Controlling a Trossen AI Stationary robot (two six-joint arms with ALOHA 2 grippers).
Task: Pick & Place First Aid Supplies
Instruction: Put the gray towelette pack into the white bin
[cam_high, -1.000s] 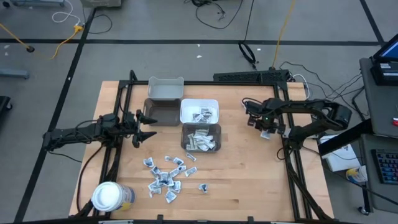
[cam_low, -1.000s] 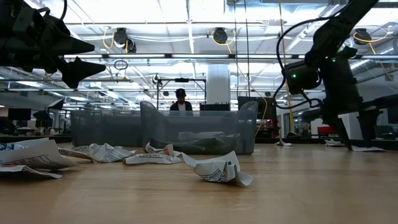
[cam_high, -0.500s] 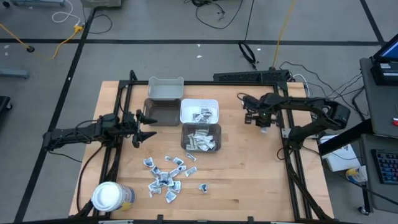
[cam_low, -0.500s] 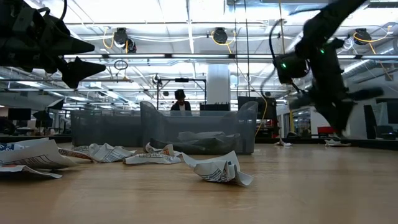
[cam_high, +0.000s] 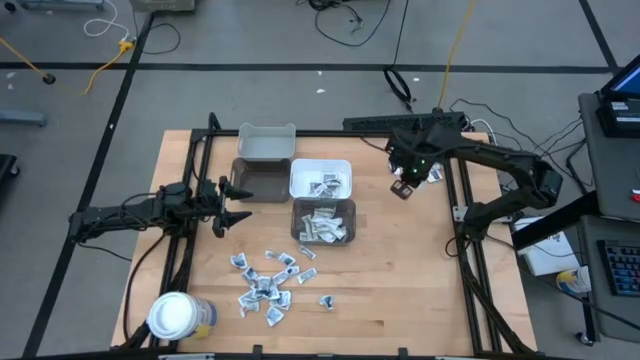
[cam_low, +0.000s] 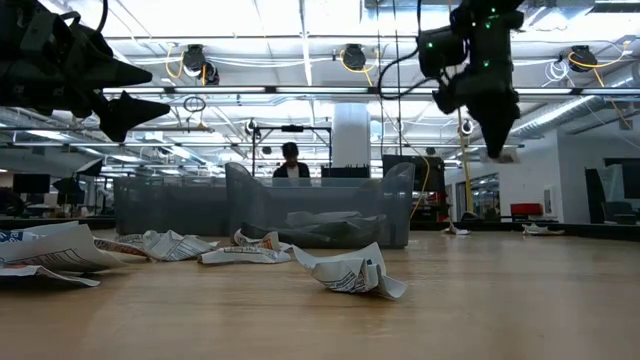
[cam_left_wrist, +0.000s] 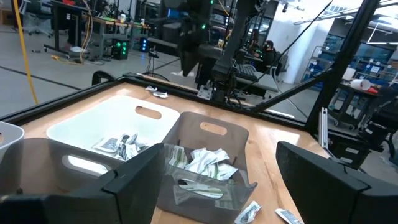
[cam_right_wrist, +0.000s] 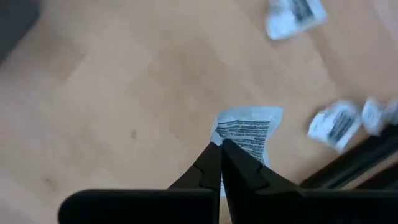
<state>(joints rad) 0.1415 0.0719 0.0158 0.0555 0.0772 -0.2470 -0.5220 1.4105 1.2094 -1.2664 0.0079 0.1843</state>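
Observation:
My right gripper (cam_high: 402, 188) hangs high over the table's far right part, pointing down, shut on one white printed packet (cam_right_wrist: 244, 132). In the low view it shows at the upper right (cam_low: 497, 150), well above the wood. Several first aid packets (cam_high: 265, 285) lie loose on the table near the front. More of them lie in the grey bin (cam_high: 322, 221) and the white bin (cam_high: 320, 178). My left gripper (cam_high: 222, 205) waits open and level, left of the bins, with nothing between its fingers (cam_left_wrist: 134, 180). My right gripper pinches the packet's edge (cam_right_wrist: 222, 138) between its two fingertips (cam_right_wrist: 211, 155), coming from above and pointing down. The packet hangs below the tips, lifted clear of the table.
Two more bins (cam_high: 258, 180) (cam_high: 266, 143) stand at the far left of the bin group. A white-lidded round jar (cam_high: 175, 315) stands at the near left corner. A few packets (cam_right_wrist: 336, 124) lie by the black frame rail at the far right. Bare wood lies right of the bins.
My right gripper has shut on a packet at the table's right side and risen steeply, drifting toward the far edge and the bins while rolling about its own axis. The packet has come up off the wood with it.

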